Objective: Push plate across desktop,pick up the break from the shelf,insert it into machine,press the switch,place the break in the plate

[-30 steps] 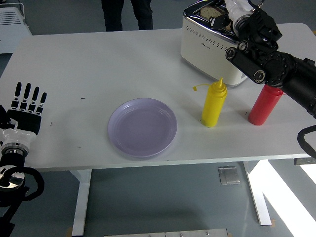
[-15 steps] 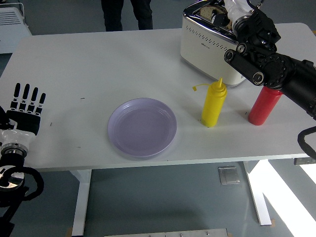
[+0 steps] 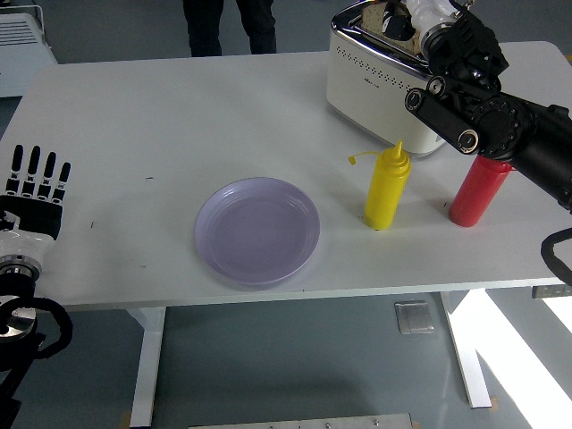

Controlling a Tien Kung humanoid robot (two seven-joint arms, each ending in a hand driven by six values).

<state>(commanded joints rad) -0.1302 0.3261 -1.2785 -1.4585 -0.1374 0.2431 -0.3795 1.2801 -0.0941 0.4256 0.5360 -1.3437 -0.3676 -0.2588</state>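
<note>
White table (image 3: 161, 116), round lilac plate (image 3: 257, 231) empty, cream toaster (image 3: 371, 76) far right

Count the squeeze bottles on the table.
2. The yellow bottle stands right of the plate; the red bottle stands further right, partly behind the right arm.

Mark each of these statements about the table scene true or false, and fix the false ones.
1. The plate holds a slice of bread. False: it is empty.
2. The yellow bottle stands left of the red bottle. True.
3. The right hand is over the toaster top. True.
4. The left hand grips the plate. False: it rests open at the table's left edge, apart from the plate.
5. The toaster stands at the table's near edge. False: it stands at the far right.
</note>
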